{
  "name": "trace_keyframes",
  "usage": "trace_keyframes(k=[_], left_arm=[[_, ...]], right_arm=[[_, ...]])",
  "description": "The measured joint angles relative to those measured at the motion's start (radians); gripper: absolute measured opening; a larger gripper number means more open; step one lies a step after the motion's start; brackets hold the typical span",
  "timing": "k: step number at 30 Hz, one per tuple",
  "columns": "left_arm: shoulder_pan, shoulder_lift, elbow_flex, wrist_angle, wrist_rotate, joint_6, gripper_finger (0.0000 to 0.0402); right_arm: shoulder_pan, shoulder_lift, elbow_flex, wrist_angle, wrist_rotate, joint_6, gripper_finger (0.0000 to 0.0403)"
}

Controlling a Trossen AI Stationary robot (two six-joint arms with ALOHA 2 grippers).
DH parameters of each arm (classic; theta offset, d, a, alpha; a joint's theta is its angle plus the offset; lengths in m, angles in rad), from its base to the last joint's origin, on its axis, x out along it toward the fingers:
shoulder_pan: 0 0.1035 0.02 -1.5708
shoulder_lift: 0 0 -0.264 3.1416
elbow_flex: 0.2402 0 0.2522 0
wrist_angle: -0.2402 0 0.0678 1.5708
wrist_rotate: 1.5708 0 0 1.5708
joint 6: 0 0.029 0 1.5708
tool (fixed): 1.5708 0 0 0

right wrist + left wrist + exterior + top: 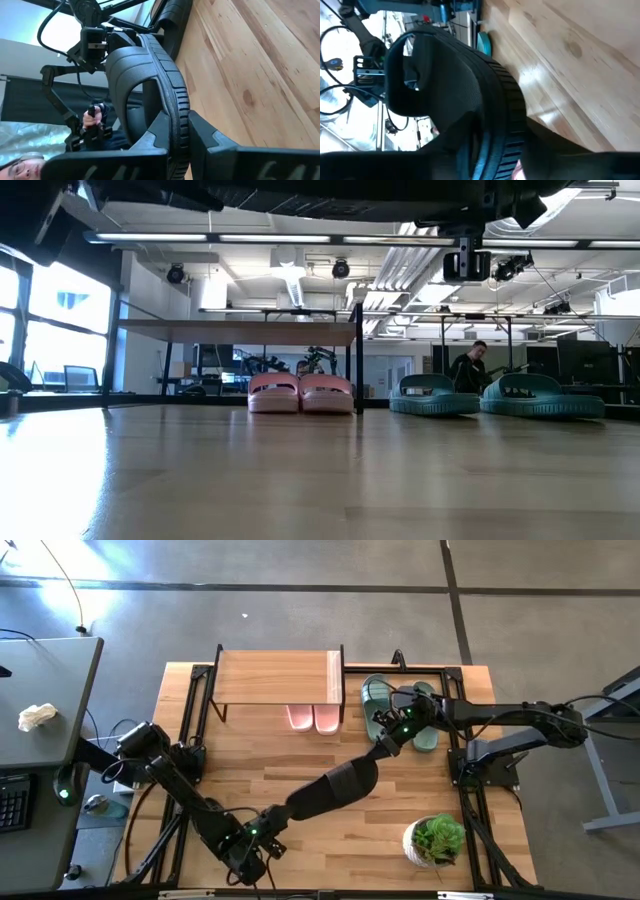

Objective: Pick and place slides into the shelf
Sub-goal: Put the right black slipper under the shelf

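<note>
One black slide hangs in the air over the table's middle, between my grippers in the high view. My left gripper (pixel 250 840) is shut on the slide's near end. My right gripper (pixel 393 735) is shut on the slide's far end. The pink pair (pixel 313 718) stands on its soles on the table under the shelf (pixel 275 675). The green pair (pixel 400 710) rests on the table right of the shelf, partly covered by my right arm. The low view shows the pink pair (pixel 300 393) and the green pair (pixel 495 396), but no black slide on the table. My left gripper pinches the black slide (pixel 445 100) by the ribbed edge of the sole (pixel 512 125), between the two fingers. The slide is turned on its side, lifted clear, with the strap (pixel 402 60) beyond the fingers. My right gripper pinches the same black slide (pixel 145 75) by the ribbed sole edge (pixel 179 117), one finger (pixel 220 145) on each face. This slide stands on edge, clear of the table, its strap (pixel 122 65) arching to one side.
A potted plant (pixel 437 838) stands near the table's near right corner. A grey desk (pixel 50 700) with crumpled paper and a keyboard lies left of the table. A person (pixel 470 368) sits in the room behind; another's hand (pixel 92 117) shows in the right wrist view.
</note>
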Motion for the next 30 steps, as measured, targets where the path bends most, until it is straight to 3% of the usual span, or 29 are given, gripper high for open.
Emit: trace_keyframes(k=[4, 18, 24, 30], left_arm=[[-0.002, 0.0, 0.0, 0.005, -0.003, 0.002, 0.0053], [-0.002, 0.0, 0.0, 0.024, -0.015, -0.027, 0.0063], [-0.001, 0.0, 0.0, 0.024, -0.023, -0.041, 0.0049], [-0.007, 0.0, 0.0, 0.023, -0.163, -0.075, 0.0051]], right_arm=[[0.0, 0.0, 0.0, -0.004, 0.007, -0.002, 0.0011], [-0.003, -0.001, 0.0, -0.041, 0.017, -0.096, 0.0144], [-0.029, -0.014, 0.0, -0.063, -0.009, -0.14, 0.0202], [-0.13, -0.106, 0.0, -0.273, 0.02, -0.249, 0.0221]])
